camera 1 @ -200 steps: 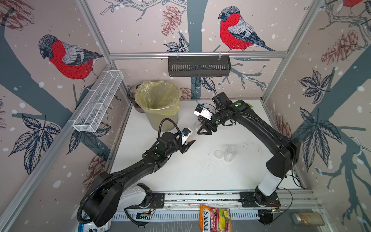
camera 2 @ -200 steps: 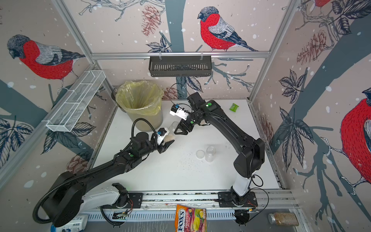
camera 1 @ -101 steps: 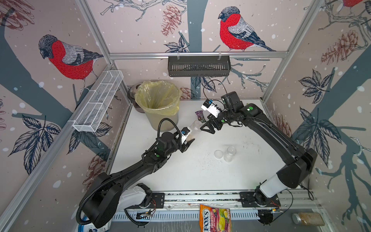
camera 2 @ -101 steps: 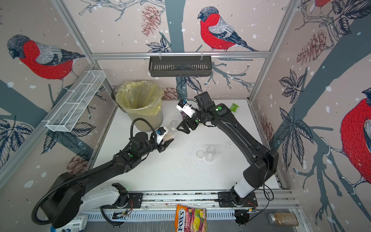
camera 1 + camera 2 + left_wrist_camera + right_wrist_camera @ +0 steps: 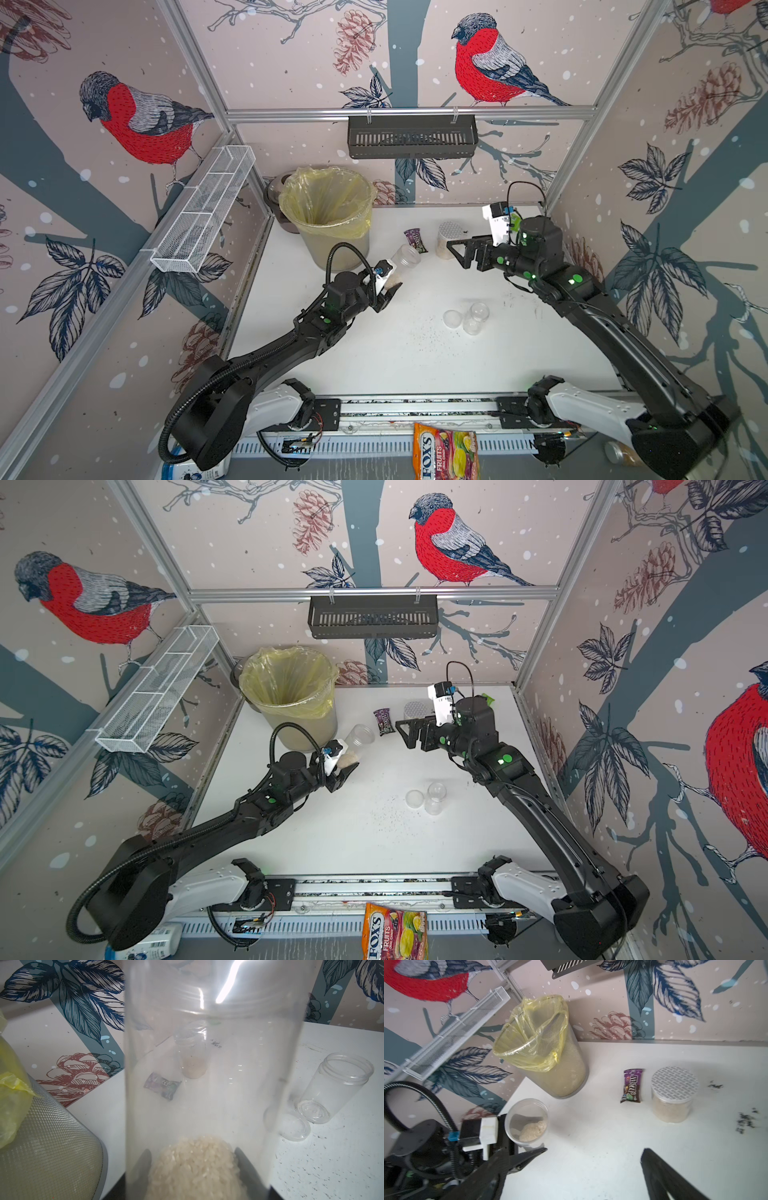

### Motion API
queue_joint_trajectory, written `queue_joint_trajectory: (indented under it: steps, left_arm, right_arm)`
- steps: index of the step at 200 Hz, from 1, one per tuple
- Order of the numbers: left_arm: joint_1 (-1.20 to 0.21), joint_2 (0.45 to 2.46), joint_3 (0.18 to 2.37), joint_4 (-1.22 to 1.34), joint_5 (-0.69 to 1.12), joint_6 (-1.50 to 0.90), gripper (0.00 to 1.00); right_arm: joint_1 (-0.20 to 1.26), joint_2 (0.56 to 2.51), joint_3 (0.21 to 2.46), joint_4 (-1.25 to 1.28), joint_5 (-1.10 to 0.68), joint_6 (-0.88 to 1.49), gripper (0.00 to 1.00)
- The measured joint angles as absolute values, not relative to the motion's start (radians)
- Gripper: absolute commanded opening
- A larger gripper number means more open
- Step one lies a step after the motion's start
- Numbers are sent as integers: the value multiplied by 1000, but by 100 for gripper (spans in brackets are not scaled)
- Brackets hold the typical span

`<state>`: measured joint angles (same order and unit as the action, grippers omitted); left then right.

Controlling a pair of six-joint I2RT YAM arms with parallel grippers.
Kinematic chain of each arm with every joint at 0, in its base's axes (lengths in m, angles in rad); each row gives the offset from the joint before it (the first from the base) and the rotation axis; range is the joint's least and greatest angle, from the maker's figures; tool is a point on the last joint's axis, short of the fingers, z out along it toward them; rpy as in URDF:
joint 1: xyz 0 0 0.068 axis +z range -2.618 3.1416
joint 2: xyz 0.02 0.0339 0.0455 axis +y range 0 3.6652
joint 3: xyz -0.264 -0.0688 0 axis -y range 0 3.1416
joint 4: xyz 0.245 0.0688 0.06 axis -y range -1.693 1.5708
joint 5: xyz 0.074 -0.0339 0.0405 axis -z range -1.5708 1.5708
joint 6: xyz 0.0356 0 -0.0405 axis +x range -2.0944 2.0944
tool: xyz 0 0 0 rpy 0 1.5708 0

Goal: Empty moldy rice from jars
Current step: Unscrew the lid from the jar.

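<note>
Clear plastic, slim and lidless, the held jar (image 5: 402, 262) is clenched at its base by the left gripper (image 5: 388, 287) close beside the yellow-lined bin (image 5: 328, 199), its long axis tilted so the open mouth points up and toward the rear of the table (image 5: 374, 365) while the moldy rice (image 5: 532, 1131) lies heaped at the bottom end. The right gripper (image 5: 587, 1153) hangs with jaws spread wide and nothing between them, near the upright wide jar (image 5: 448, 251) with its dotted silver lid (image 5: 675, 1082) on and an M&M's packet (image 5: 415, 242). An empty jar (image 5: 475, 319) stands mid-table, its round lid (image 5: 452, 319) just beside it.
</note>
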<state>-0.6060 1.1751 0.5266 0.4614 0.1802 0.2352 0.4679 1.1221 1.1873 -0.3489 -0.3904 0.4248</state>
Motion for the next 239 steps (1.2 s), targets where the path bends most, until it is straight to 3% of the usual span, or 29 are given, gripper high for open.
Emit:
queue_joint_trajectory:
  steps: [41,121,184,239]
  left_arm:
    - [-606,1176,532,461,175,241,0]
    - [-612,1232,556,459,176,272,0]
    - [-613,1235,546,463,154,289,0]
    - [-613,1243,542,466,153,289,0]
  right_arm:
    - [542,1103,1150,-292,-413,571,100]
    - [656,1334,1319,-479,-324,815,100]
    - [694,1582,1624,-730,-333,817,98]
    - [697,1671,1748,-862,-332,767,95]
